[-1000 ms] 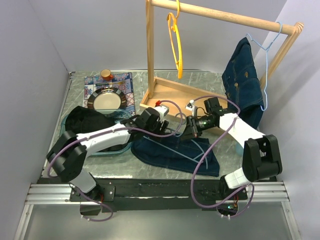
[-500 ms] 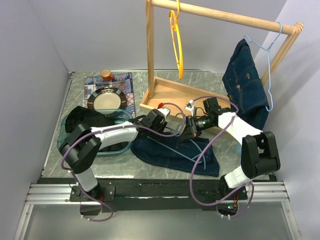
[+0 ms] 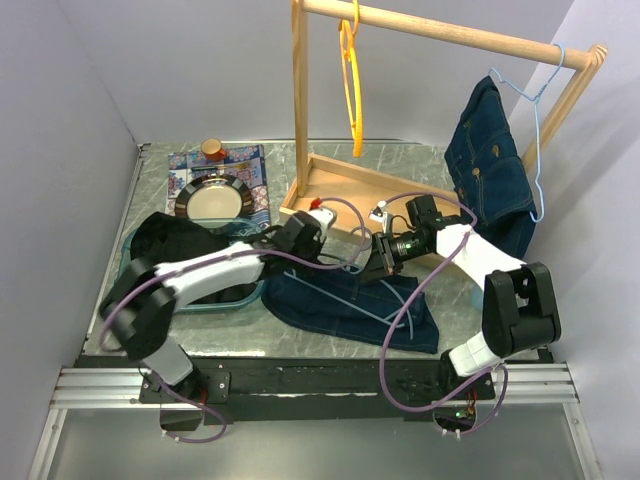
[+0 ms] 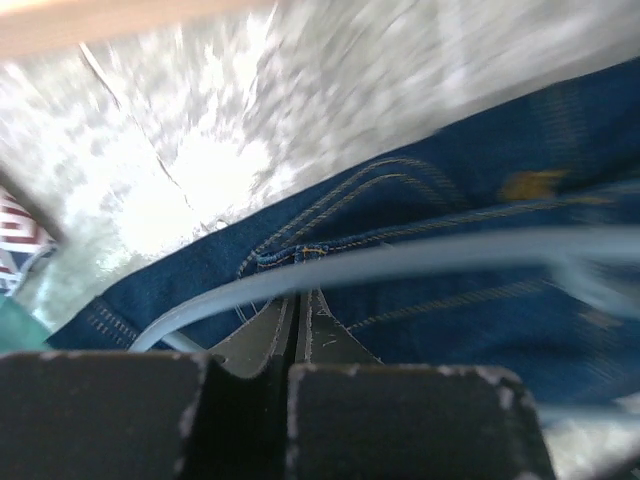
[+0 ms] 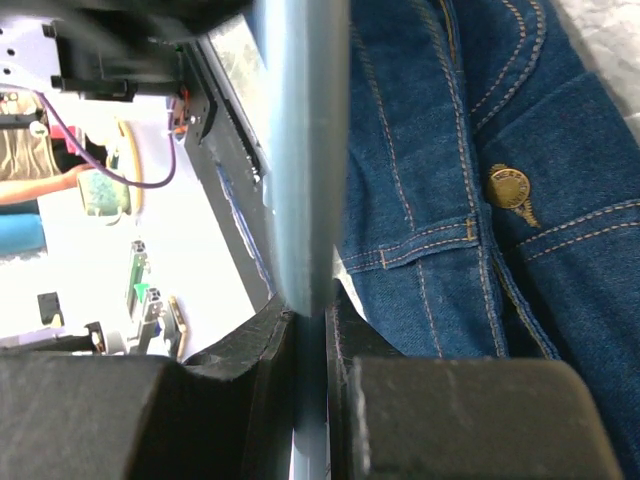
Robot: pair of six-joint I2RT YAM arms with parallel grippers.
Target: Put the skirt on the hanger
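The blue denim skirt (image 3: pixel 340 305) lies flat on the table in front of both arms. A pale blue hanger (image 3: pixel 365 300) rests on top of it. My right gripper (image 3: pixel 380 262) is at the skirt's far edge, shut on the hanger's bar (image 5: pixel 300 150), which runs between its fingers (image 5: pixel 270 340). Denim with a brass button (image 5: pixel 510 187) lies beside it. My left gripper (image 3: pixel 330 262) is at the same far edge, shut at the waistband (image 4: pixel 300 250). Its tips (image 4: pixel 300 300) are partly hidden behind the hanger's bar (image 4: pixel 420 255).
A wooden rack (image 3: pixel 300 120) stands behind, with an orange hanger (image 3: pixel 350 80) on its rail and a denim garment (image 3: pixel 490 170) on a blue hanger at the right. A teal bin (image 3: pixel 225 298) with black cloth, a plate (image 3: pixel 212 200) and a cup (image 3: pixel 212 148) sit left.
My left gripper has gone from open to shut at the skirt's waistband, and its arm has shifted slightly. The right arm still holds the hanger in the same place.
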